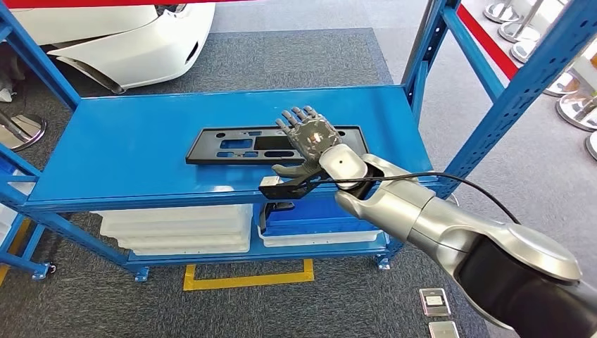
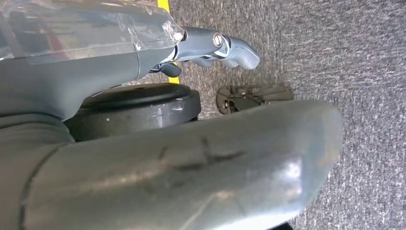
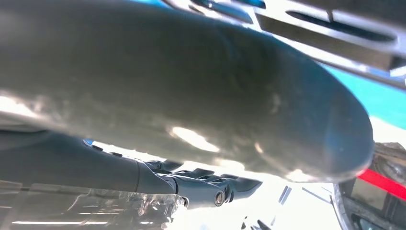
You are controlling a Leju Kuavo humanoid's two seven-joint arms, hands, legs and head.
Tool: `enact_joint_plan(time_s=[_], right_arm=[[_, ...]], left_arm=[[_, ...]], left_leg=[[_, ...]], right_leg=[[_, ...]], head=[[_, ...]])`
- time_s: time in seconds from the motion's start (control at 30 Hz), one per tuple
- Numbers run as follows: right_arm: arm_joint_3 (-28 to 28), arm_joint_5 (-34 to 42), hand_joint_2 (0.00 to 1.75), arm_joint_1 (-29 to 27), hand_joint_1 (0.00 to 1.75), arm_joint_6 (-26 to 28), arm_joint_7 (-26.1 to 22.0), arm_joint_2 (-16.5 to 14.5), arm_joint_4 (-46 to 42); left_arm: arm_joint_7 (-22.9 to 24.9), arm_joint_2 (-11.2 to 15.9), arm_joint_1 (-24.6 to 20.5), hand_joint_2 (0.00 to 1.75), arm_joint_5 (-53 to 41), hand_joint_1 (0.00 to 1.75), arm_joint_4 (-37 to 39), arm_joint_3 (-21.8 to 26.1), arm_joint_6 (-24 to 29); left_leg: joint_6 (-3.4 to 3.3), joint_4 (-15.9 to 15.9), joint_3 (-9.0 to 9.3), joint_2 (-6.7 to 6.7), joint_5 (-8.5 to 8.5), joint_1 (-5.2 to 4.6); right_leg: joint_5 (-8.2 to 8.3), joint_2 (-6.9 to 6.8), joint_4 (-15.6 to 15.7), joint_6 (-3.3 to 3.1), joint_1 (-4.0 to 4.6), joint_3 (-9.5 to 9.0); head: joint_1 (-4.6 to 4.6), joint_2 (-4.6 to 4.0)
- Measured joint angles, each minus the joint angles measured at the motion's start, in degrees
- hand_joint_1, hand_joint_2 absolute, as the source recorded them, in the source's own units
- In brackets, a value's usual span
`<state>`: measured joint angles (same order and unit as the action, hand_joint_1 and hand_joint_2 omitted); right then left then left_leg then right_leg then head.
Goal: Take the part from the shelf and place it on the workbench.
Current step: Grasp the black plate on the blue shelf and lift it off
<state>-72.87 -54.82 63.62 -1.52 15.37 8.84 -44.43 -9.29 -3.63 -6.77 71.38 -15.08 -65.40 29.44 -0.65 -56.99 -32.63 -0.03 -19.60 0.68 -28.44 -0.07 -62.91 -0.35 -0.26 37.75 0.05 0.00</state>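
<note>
the part [image 1: 246, 146] is a long, flat black plate with rectangular cut-outs and small holes. it lies flat on the blue shelf [image 1: 127, 151], lengthwise across the top level, toward its middle, with a stretch right of its middle hidden.

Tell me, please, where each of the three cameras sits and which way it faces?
Head view: high on the body, facing forward and down at the blue shelf, black part and right hand.
Left wrist view: behind the left hand, facing grey carpet.
Right wrist view: behind the right hand, facing the part.
Shared: head and right wrist views both show the part and right hand.
</note>
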Motion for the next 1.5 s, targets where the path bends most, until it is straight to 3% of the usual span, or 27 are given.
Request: enact_joint_plan(time_s=[0.07, 0.1, 0.13, 0.17, 0.23, 0.27, 0.33, 0.47, 0.5, 0.57, 0.6, 0.63, 0.67, 0.7, 0.77, 0.83, 0.97, 1.1, 1.2, 1.5], right_arm=[[0.14, 0.10, 0.00, -0.28, 0.00, 0.08, -0.07, 0.02, 0.19], [0.15, 0.16, 0.00, -0.56, 0.00, 0.09, -0.10, 0.03, 0.31], [0.15, 0.19, 0.00, -0.82, 0.00, 0.09, -0.15, 0.04, 0.43], [0.17, 0.22, 0.00, -0.99, 0.00, 0.10, -0.19, 0.06, 0.55], [0.31, 0.25, 0.00, -1.05, 0.00, 0.14, -0.26, 0.08, 0.75], [0.38, 0.27, 0.00, -1.02, 0.00, 0.16, -0.28, 0.06, 0.86], [0.48, 0.33, 0.00, -1.14, 0.00, 0.22, -0.38, -0.04, 1.08], [0.63, 0.48, 0.00, -1.21, 0.00, 0.28, -0.55, -0.08, 1.38], [0.72, 0.49, 0.00, -1.15, 0.00, 0.30, -0.59, -0.14, 1.39], [0.84, 0.50, 0.00, -1.18, 0.00, 0.30, -0.62, -0.26, 1.42], [0.85, 0.53, 0.00, -1.27, 0.00, 0.30, -0.63, -0.32, 1.45], [0.85, 0.56, 0.00, -1.36, 0.00, 0.30, -0.63, -0.36, 1.48], [0.85, 0.59, 0.00, -1.41, 0.00, 0.30, -0.63, -0.40, 1.50], [0.86, 0.62, 0.00, -1.40, 0.00, 0.30, -0.64, -0.44, 1.52], [0.90, 0.69, 0.00, -1.33, 0.00, 0.30, -0.73, -0.55, 1.54], [0.91, 0.91, 0.00, -1.34, 0.00, 0.28, -1.03, -0.69, 1.60], [0.98, 2.24, 0.00, -1.34, 0.00, 0.29, -1.86, -0.89, 1.71], [1.12, 4.39, 0.00, -1.45, 0.00, 0.55, -2.83, -1.21, 1.76], [1.22, 4.95, 0.00, -1.58, 0.00, 0.67, -3.02, -1.38, 1.77], [1.64, 7.91, 0.00, -2.07, 0.00, 2.22, -3.09, -1.74, 1.77]], left_arm=[[0.00, 0.00, -0.02, 0.00, -0.01, 0.00, 0.00, 0.00, 0.02], [0.01, 0.00, 0.01, 0.00, 0.00, 0.00, 0.00, 0.00, 0.03], [0.01, 0.00, 0.04, 0.00, 0.01, 0.00, 0.00, 0.00, 0.03], [0.02, -0.01, 0.06, 0.00, 0.02, 0.00, 0.00, 0.00, 0.04], [0.02, -0.01, 0.08, 0.00, 0.03, 0.00, 0.01, 0.00, 0.05], [0.03, 0.00, 0.05, 0.00, 0.03, 0.00, 0.02, -0.01, 0.09], [0.08, 0.02, 0.01, 0.00, 0.04, 0.00, 0.03, -0.05, 0.17], [0.16, 0.02, 0.00, 0.00, 0.08, 0.00, 0.02, -0.09, 0.21], [0.19, 0.02, -0.02, 0.00, 0.09, 0.00, 0.02, -0.09, 0.22], [0.20, 0.02, -0.02, 0.00, 0.09, 0.00, 0.02, -0.09, 0.22], [0.20, 0.02, 0.00, 0.00, 0.10, 0.00, 0.03, -0.09, 0.23], [0.21, 0.02, 0.05, 0.00, 0.10, 0.00, 0.03, -0.09, 0.23], [0.24, 0.02, 0.08, 0.00, 0.10, 0.00, 0.04, -0.09, 0.24], [0.28, 0.03, 0.10, 0.00, 0.10, 0.00, 0.04, -0.09, 0.25], [0.34, 0.04, 0.11, 0.00, 0.13, 0.00, 0.04, -0.14, 0.29], [0.36, 0.06, 0.07, 0.00, 0.28, 0.00, 0.04, -0.27, 0.35], [0.28, 0.05, 0.11, 0.00, 0.65, 0.00, 0.04, -0.47, 0.41], [-0.15, 0.04, 0.01, 0.00, 0.61, 0.00, 0.04, -0.52, 0.70], [-0.23, 0.04, 0.01, 0.00, 0.62, 0.00, 0.04, -0.52, 0.85], [-0.24, 0.04, -0.05, 0.00, 0.18, 0.00, 0.04, -0.66, 1.01]], left_leg=[[-0.09, 0.10, 0.12, -0.01, -0.02, 0.13], [-0.01, 0.04, 0.15, -0.06, -0.14, 0.25], [0.16, -0.05, 0.23, -0.13, -0.31, 0.40], [0.42, -0.22, 0.35, -0.24, -0.56, 0.60], [1.21, -0.82, 0.68, -0.38, -1.40, 1.02], [1.71, -1.29, 0.68, -0.39, -1.88, 1.09], [2.55, -1.77, 0.60, -0.37, -2.48, 1.06], [3.69, -3.17, 0.66, -0.31, -3.87, 1.21], [3.84, -5.49, -0.26, -0.26, -5.06, 1.18], [3.85, -13.39, -4.39, -0.19, -8.14, 1.07], [3.76, -17.07, -6.68, -0.19, -9.11, 0.99], [3.56, -19.15, -8.31, -0.19, -9.03, 0.88], [3.23, -18.88, -8.85, -0.19, -7.74, 0.72], [2.77, -16.36, -8.29, -0.19, -5.43, 0.48], [1.57, -8.60, -5.67, -0.17, -0.70, -0.18], [0.84, -3.76, -4.04, -0.10, 0.89, -0.69], [0.58, -2.03, -3.25, -0.23, 0.84, -0.54], [0.92, -1.83, -2.60, -0.61, 0.69, -0.81], [0.73, -1.94, -2.66, -0.60, 0.54, -0.91], [0.63, -1.95, -2.62, -0.57, 0.48, -0.92]], right_leg=[[-3.03, 0.08, -7.24, 0.55, -0.37, 3.77], [-3.81, 0.08, -10.25, 0.83, -0.59, 5.50], [-3.53, 0.07, -11.43, 1.11, -0.83, 6.38], [-2.13, 0.05, -10.29, 1.37, -1.05, 6.09], [1.90, 0.01, -3.07, 1.88, -1.45, 2.90], [3.09, 0.09, 0.24, 1.89, -1.47, 1.40], [3.10, 0.31, 2.77, 1.32, -1.26, 0.21], [2.37, 0.37, 2.78, -0.65, -1.11, -0.33], [2.19, 0.34, 2.85, -1.06, -1.14, -0.65], [1.74, 0.27, 2.87, -1.68, -0.88, -1.16], [1.56, 0.26, 2.86, -1.87, -0.68, -1.37], [1.36, 0.28, 2.86, -2.00, -0.47, -1.59], [1.17, 0.33, 2.86, -2.08, -0.28, -1.86], [0.95, 0.39, 2.86, -2.10, -0.13, -2.19], [0.51, 0.45, 2.92, -2.01, 0.13, -2.78], [0.27, 0.45, 3.03, -1.68, 0.25, -2.91], [0.06, 0.24, 2.95, -0.62, 0.35, -3.05], [0.34, 0.19, 3.83, -1.86, 0.50, -4.09], [-0.05, 0.15, 4.50, -1.18, 0.38, -4.53], [0.02, 0.14, 4.67, -1.08, 0.37, -4.60]], head=[[0.56, 0.00], [0.76, 0.00], [0.95, 0.00], [1.18, 0.00], [1.81, 0.00], [2.21, 0.00], [2.34, 0.00], [1.48, 0.00], [1.03, 0.00], [-0.02, 0.00], [-0.42, 0.00], [-0.66, 0.00], [-0.84, 0.00], [-1.00, 0.00], [-1.29, 0.00], [-1.46, 0.00], [-1.18, 0.00], [-0.06, 0.00], [0.24, 0.00], [0.67, 0.00]])
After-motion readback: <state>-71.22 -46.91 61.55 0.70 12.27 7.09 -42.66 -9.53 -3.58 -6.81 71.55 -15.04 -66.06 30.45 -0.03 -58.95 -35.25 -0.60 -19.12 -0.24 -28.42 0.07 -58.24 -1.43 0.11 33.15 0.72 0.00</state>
